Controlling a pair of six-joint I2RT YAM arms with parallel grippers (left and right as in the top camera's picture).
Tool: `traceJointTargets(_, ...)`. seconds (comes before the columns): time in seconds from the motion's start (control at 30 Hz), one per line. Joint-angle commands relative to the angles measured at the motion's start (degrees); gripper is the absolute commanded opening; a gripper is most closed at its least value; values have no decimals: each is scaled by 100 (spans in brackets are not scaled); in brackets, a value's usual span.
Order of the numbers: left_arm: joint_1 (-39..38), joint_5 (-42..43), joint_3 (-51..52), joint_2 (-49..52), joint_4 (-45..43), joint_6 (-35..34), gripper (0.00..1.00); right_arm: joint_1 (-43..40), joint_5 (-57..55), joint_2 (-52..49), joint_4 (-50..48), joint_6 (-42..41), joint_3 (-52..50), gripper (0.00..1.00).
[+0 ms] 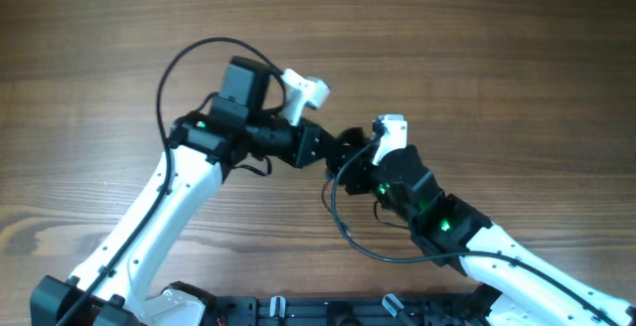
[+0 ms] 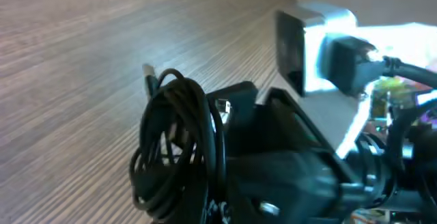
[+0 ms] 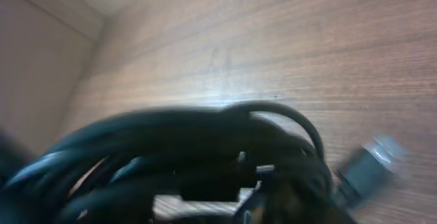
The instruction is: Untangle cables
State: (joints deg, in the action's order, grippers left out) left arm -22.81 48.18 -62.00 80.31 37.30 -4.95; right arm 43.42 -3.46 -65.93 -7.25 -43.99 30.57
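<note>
Black cables (image 3: 205, 162) fill the near foreground of the right wrist view. They are blurred and close to the lens, with several thin cords lying over one another in loops. At the right edge of this mass, one grey plug end (image 3: 372, 164) projects over the counter (image 3: 307, 39). The fingers of the right tool (image 1: 356, 165) cannot be made out in this view. They stand apart, but it cannot be told whether they touch the cords.

In the left wrist view, the cables form a compact coil of loose loops at the tip of the left tool (image 2: 232, 115), to the left of its black body. The left tool is together, clamped on the coil. Whether the lowest loops touch the counter cannot be told. A thin plug tip (image 2: 149, 77) stands up from the far left side of the coil. A white housing (image 2: 311, 43) sits at the far right behind the tool, with a thick black lead plugged into it.

From overhead, both arms reach inward and meet near the centre of the counter. The left arm (image 1: 159, 197) comes in from the near left and the right arm (image 1: 517, 261) from the near right. The two tools lie just beside each other, with the cables between them as a small dark cluster. The outline of the cluster cannot be separated from the black tool bodies.
</note>
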Motion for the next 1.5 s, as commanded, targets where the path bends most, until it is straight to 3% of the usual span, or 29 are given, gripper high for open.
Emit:
traceJointTargets(0.0,179,1115,-87,-81,-26,-157,4,74,341,420,-33,57,22,77)
traceJointTargets(0.17,833,1110,-87,-81,-28,-750,4,74,330,1419,341,319,22,100)
traceJointTargets(0.37,1410,621,-87,-81,-28,-2114,4,74,-90,2402,1368,212,22,100)
traceJointTargets(0.47,1569,-42,-87,-81,-26,-3366,4,74,-162,2463,1856,-411,17,100)
traceJointTargets(0.6,1628,-883,-85,-81,-24,-5796,4,76,310,2118,2323,-918,4,100)
traceJointTargets(0.83,1628,-1036,-85,-81,179,-8588,4,76,1088,848,1919,-1340,4,100)
traceJointTargets(0.93,1628,-1038,-85,-81,404,-8981,4,76,1088,214,1488,-1493,4,100)
traceJointTargets(1.13,1628,-1141,-85,-81,699,-8979,4,74,1392,-693,175,-1622,4,100)
traceJointTargets(1.47,1628,-1547,-87,-81,1056,-8983,4,74,1220,-737,-205,-1928,4,100)
